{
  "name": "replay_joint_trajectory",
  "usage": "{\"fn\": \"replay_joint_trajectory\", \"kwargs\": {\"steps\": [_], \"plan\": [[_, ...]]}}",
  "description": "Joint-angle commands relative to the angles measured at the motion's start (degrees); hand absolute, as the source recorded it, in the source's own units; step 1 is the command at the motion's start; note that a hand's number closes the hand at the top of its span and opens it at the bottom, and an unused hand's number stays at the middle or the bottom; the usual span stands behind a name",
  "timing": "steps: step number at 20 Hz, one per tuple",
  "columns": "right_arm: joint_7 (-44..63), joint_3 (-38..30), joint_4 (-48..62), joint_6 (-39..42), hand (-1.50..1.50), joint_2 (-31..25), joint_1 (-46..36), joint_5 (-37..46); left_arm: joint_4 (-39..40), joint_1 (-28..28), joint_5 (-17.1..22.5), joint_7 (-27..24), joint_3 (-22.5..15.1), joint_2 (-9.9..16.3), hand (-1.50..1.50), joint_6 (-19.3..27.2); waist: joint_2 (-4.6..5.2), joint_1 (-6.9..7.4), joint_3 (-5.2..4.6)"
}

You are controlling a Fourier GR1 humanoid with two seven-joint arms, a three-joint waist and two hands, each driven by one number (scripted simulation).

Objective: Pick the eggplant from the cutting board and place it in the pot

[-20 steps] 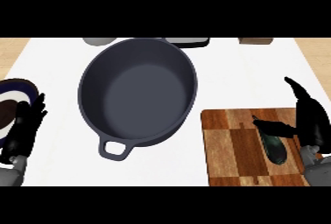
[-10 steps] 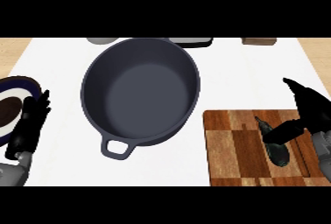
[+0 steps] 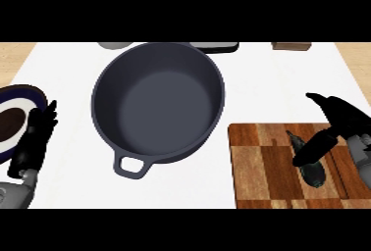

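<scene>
You were at the grasp step: your right hand (image 3: 340,128) hung spread wide over the eggplant (image 3: 311,166) on the cutting board (image 3: 264,171), not yet gripping, so closing around it came next.

Even, bright light falls flat on the white counter (image 3: 290,83), with no glare, only faint soft shadows beneath the pot (image 3: 158,105), and edges undistorted.

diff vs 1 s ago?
The right hand has shifted a little along the cutting board, its thumb now down beside the eggplant, not yet closed on it. The view slid slightly. Unchanged: eggplant on the board, pot empty, left hand open and resting by the plate.
</scene>
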Motion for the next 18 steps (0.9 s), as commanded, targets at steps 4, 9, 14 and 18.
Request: {"fn": "replay_joint_trajectory", "kwargs": {"steps": [4, 9, 14, 18], "plan": [[14.09, 0.83, 0.0, 3.84, -1.5, 0.56, -1.03, -2.54, -1.5, 1.81, -0.26, 1.24, 1.38, 0.45, 0.0, -0.7, -0.19, -0.38, 0.07], [6.54, 3.43, 7.5, 1.01, -1.5, 2.4, 2.59, 2.05, -2.14, 0.98, -1.49, 1.27, 0.83, -1.33, 0.0, -0.87, 0.09, -0.26, 0.13], [4.58, 4.14, 9.76, 0.06, -1.5, 5.31, 3.49, 4.11, -4.16, 0.55, -2.83, 3.79, 2.1, -0.82, 0.0, -1.0, 0.04, -0.27, 0.16], [6.25, 3.84, 8.78, 0.34, -1.5, 6.4, 2.75, 6.57, -2.65, 2.62, -2.67, 0.9, 3.87, -1.49, 0.0, -2.73, 0.02, -0.33, 0.12]]}}
